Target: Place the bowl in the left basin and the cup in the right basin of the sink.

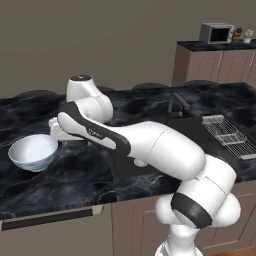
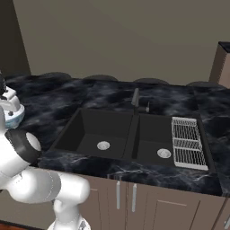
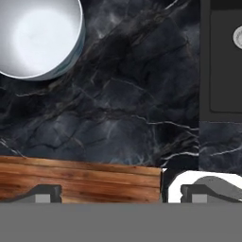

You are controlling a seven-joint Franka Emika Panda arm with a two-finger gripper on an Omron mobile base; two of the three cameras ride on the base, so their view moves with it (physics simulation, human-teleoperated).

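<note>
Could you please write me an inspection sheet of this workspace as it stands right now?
Surface: black marbled counter, bare between bowl and sink.
Job's things: white bowl upright on the counter, left of the sink; both basins hold nothing. Both basins show a silver drain.
Clutter: wire rack at the sink's right side.
End effector: end effector open, above the counter beside the bowl, holding nothing.
Cables: nothing seen.
Surroundings: dark faucet behind the divider; microwave on a far cabinet; wooden floor below.
</note>
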